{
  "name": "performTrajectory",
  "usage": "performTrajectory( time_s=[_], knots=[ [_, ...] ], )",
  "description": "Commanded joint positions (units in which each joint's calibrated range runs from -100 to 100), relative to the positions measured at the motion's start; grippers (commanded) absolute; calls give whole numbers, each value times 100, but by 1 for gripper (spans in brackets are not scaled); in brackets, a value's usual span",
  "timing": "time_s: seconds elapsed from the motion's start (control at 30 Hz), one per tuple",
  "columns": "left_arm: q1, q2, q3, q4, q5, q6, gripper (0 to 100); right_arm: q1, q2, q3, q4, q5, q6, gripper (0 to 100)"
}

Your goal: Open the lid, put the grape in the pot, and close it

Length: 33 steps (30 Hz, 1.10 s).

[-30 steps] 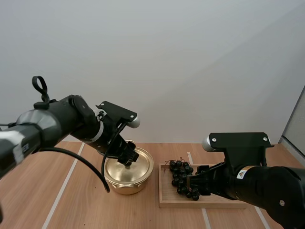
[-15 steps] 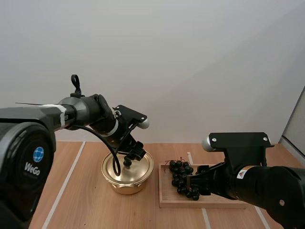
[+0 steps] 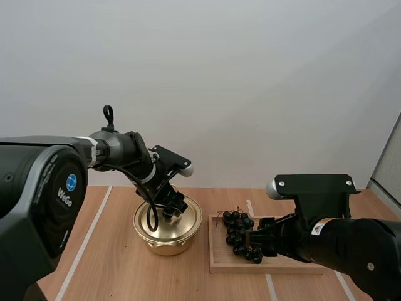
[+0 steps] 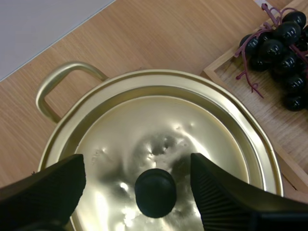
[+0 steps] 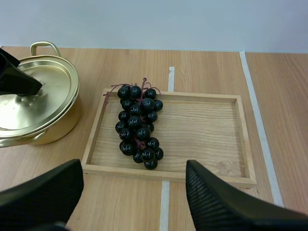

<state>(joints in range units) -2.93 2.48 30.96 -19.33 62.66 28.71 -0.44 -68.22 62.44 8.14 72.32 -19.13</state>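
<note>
A gold pot [image 3: 168, 233] stands on the table with its gold lid [image 4: 159, 130] on it. My left gripper [image 3: 171, 209] hangs low over the lid, open, its two fingers [image 4: 53, 185] apart on either side of the black knob [image 4: 155, 192] without pinching it. A bunch of dark grapes [image 5: 138, 124] lies in the left half of a wooden tray [image 5: 207, 130], right of the pot. My right gripper [image 5: 134, 168] is open above the tray's near edge, just short of the grapes [image 3: 238, 233], with nothing between its fingers.
The pot's loop handles point to the back and front. The tray's right half [image 3: 294, 262] is bare wood. White lines [image 3: 84, 241] run across the table. Pot and tray [image 3: 216, 248] stand a small gap apart.
My left arm has swung forward and right, and its gripper has settled lower around the lid's knob. The right arm, grapes and tray have not moved.
</note>
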Motion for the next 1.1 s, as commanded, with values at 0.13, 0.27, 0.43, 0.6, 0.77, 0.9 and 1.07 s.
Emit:
performTrajectory(
  time_s=[0.13, 0.27, 0.43, 0.6, 0.77, 0.9, 1.07],
  knots=[
    [-12, 65, -45, 71, 221, -59, 89, -19, -6, -44, -22, -30, 14, 100],
    [-12, 65, -45, 71, 335, -59, 30, -19, -6, -44, -22, -30, 14, 100],
    [-12, 65, -45, 71, 497, -59, 0, -19, -6, -44, -22, -76, 14, 100],
    [-12, -175, -56, 71, 558, -140, 0, -19, -6, -44, -6, -502, 14, 100],
    [-12, -824, -183, 71, 602, -236, 0, -19, -28, -44, -25, -761, -104, 100],
    [-12, -1547, -452, 71, 688, -348, 0, -19, 4, -44, 489, -981, -931, 100],
    [-12, -2474, -899, 71, 987, -433, 0, -19, 455, -44, 1382, -1062, -1830, 100]
  ],
)
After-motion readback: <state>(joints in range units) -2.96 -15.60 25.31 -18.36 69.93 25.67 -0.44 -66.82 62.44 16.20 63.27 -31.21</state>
